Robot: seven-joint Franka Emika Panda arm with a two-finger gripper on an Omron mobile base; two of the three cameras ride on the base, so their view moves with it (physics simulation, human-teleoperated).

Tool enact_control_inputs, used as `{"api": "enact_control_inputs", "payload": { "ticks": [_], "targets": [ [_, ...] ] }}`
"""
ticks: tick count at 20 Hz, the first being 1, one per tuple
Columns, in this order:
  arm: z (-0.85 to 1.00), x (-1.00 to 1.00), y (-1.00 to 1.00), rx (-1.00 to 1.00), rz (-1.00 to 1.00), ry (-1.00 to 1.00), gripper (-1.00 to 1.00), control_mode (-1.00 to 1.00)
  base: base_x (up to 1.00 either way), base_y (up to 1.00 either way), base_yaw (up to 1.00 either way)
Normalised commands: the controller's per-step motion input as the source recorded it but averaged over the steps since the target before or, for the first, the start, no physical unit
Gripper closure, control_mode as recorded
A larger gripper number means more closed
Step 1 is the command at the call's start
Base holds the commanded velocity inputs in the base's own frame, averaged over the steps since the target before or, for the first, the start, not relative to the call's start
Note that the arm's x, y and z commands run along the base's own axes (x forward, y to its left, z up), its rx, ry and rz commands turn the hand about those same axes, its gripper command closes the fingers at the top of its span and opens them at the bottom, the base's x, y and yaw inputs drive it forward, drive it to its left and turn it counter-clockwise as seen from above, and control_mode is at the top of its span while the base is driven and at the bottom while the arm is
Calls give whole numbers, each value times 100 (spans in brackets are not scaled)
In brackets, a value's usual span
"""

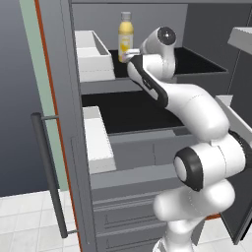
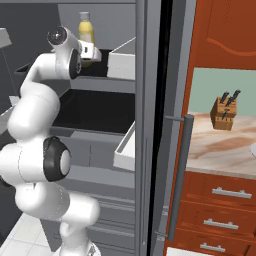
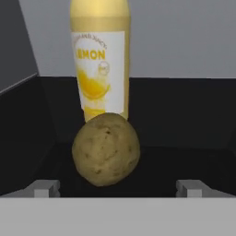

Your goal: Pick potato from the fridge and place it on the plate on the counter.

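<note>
The potato (image 3: 106, 150), a roundish olive-brown lump, lies on the dark upper shelf of the fridge (image 1: 66, 88), just in front of a yellow lemon bottle (image 3: 100, 64). My gripper (image 3: 119, 188) is open. Its two fingertips (image 3: 46, 188) stand wide apart on either side of the potato, just short of it and not touching it. In the base views my hand (image 1: 129, 55) (image 2: 90, 51) reaches onto that shelf beside the bottle (image 1: 126, 30) (image 2: 86, 27). The counter (image 2: 225, 145) lies right of the fridge. A white sliver at its right edge may be the plate (image 2: 253, 150).
White bins (image 1: 93, 56) (image 1: 98, 142) sit at the left side of the fridge shelves. The long dark door handle (image 2: 181, 175) hangs between fridge and counter. A knife block (image 2: 224, 114) stands on the counter. Wood drawers (image 2: 220, 192) are below it.
</note>
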Motion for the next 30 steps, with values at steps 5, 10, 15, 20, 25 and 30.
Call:
{"api": "enact_control_inputs", "payload": {
  "ticks": [5, 10, 15, 20, 25, 30],
  "targets": [
    [0, 14, 12, 0, 0, 10, -100, -100, 0, 0, 0],
    [0, 27, 12, 0, 0, 4, -100, -100, 0, 0, 0],
    [0, 31, 0, 0, 0, 1, -100, -100, 0, 0, 0],
    [-1, 5, 0, 0, 0, 4, -100, -100, 0, 0, 0],
    [-7, -1, 0, 0, 0, 8, -100, -100, 0, 0, 0],
    [-7, 0, 0, 0, 0, 0, 100, -100, 0, 0, 0]
  ]
}}
